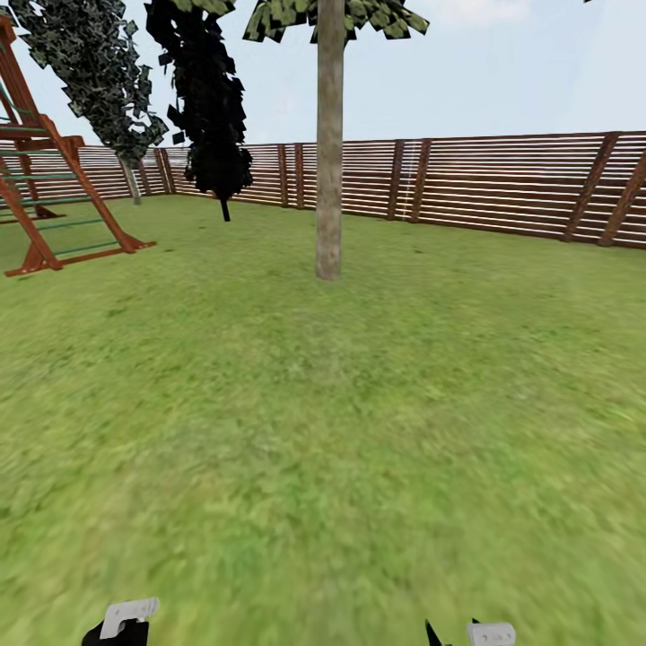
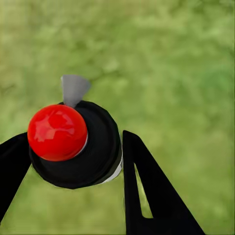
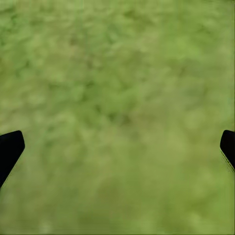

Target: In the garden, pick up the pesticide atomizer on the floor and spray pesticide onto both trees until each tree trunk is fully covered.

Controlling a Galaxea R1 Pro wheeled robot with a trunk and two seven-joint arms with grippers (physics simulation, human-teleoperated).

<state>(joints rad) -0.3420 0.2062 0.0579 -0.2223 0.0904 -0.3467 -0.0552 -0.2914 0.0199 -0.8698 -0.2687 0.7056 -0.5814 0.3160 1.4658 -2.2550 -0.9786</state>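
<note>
Forward head view; wrist views above lawn (image 3: 117, 98)

The black pesticide atomizer (image 2: 78, 147) is showing its glossy red top, the tree trunk (image 1: 329, 144) is standing mottled grey-tan, and the slatted fence (image 1: 502, 184) is running brown beyond the green lawn (image 1: 359, 422).

A fenced back garden of a home. A wide green lawn (image 1: 323, 431) runs to a brown horizontal-slat wooden fence (image 1: 502, 184) under open pale sky. A tall tree with a bare grey-tan trunk (image 1: 329, 152), a near-black narrow tree (image 1: 211, 99) and a reddish-brown wooden play frame (image 1: 49, 188) stand on the grass.
</note>
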